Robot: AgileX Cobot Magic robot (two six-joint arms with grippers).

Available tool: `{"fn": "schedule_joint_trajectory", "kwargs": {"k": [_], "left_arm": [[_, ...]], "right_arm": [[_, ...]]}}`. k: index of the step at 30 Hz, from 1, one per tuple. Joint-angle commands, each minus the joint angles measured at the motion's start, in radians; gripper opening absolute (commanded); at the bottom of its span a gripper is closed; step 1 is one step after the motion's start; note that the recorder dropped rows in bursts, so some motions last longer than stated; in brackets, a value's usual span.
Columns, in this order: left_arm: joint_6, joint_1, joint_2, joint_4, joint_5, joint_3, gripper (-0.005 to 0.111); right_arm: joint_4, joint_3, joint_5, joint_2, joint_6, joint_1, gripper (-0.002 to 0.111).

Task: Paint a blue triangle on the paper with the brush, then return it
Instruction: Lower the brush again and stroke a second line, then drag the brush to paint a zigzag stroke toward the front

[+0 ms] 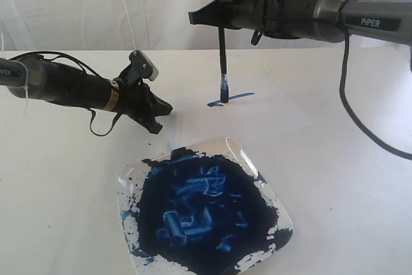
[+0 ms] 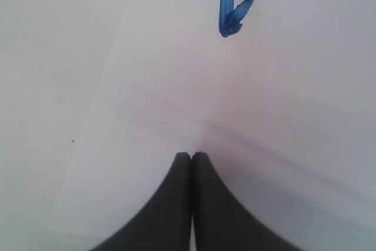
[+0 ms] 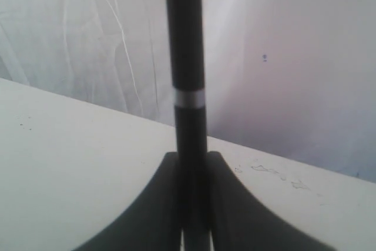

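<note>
right gripper [image 3: 192,163]: pinching brush [image 1: 223,56] upright | bristle tip: on blue strokes [image 1: 230,97] on paper [image 2: 176,86] | left gripper [image 2: 191,156]: jaws pressed together, above paper

White table, pale draped backdrop.
The matte table [image 1: 51,223] fills the near scene; a creased white sheet [image 1: 96,4] hangs behind its far edge, softly lit.

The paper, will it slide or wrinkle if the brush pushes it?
Probably floppy and light: the paper looks thin and lies flat. It could slide, since no tape shows. The brush touches with small bristles, so wrinkling seems unlikely.
</note>
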Motion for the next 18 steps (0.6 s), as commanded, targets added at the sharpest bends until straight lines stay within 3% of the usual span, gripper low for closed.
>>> {"fn": "schedule_joint_trajectory", "kwargs": {"k": [1,6,18], "left_arm": [[-0.004,0.001,0.000,0.001,0.000,-0.005,0.000],[-0.004,0.001,0.000,0.001,0.000,-0.005,0.000],[-0.004,0.001,0.000,0.001,0.000,-0.005,0.000]], "right_arm": [[0.000,0.004,-0.025,-0.014,0.015,0.000,0.000],[0.000,0.004,0.063,-0.018,0.057,0.000,0.000],[0.000,-0.024,0.075,0.019,0.060,0.000,0.000]]}}
